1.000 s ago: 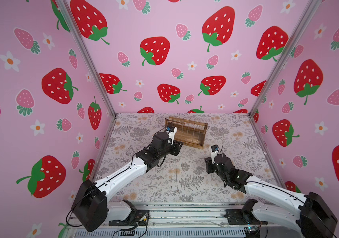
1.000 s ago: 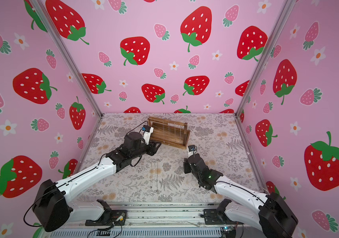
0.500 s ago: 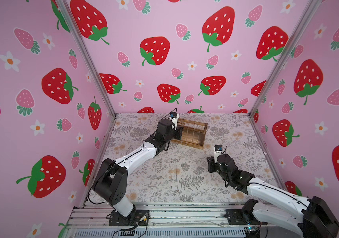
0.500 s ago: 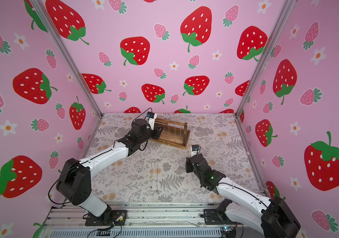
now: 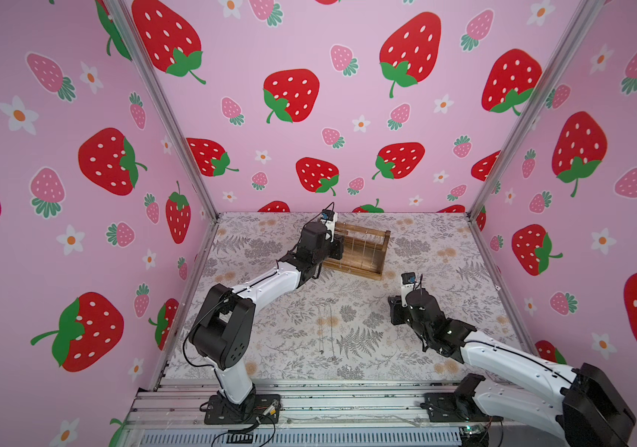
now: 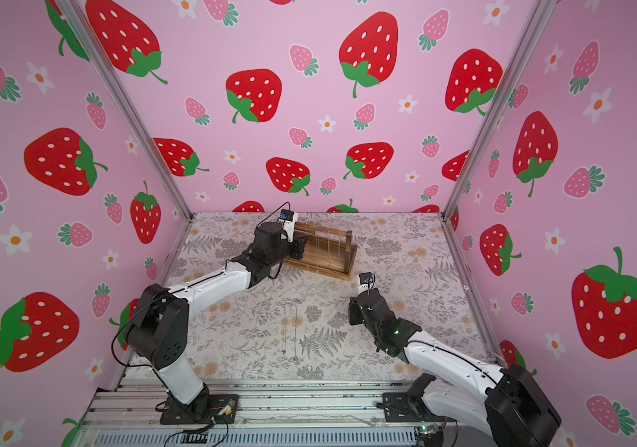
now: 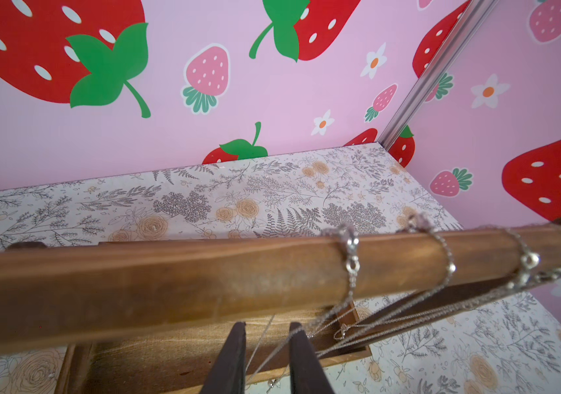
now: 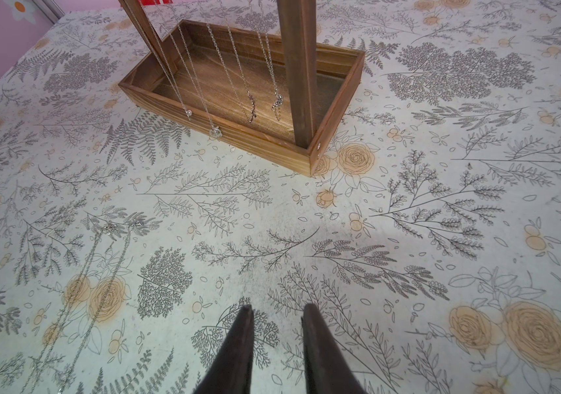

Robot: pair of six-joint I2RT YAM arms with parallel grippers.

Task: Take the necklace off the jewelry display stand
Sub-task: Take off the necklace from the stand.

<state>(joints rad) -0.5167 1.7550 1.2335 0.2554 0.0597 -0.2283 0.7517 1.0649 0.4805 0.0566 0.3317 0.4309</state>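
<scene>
Jaws of my left gripper (image 7: 268, 327) had narrowed from wide around a silver necklace chain (image 7: 351, 273), not yet pinching it; it hung from the jewelry display stand (image 5: 351, 270), far centre. Right gripper (image 8: 277, 307) stayed slightly parted, empty. Grasp judged imminent.

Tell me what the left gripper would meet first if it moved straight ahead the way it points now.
The left gripper would most likely meet the thin necklace chain crossing the gap between its fingers; behind that is the wooden tray of the jewelry stand. Depth is unclear.
</scene>
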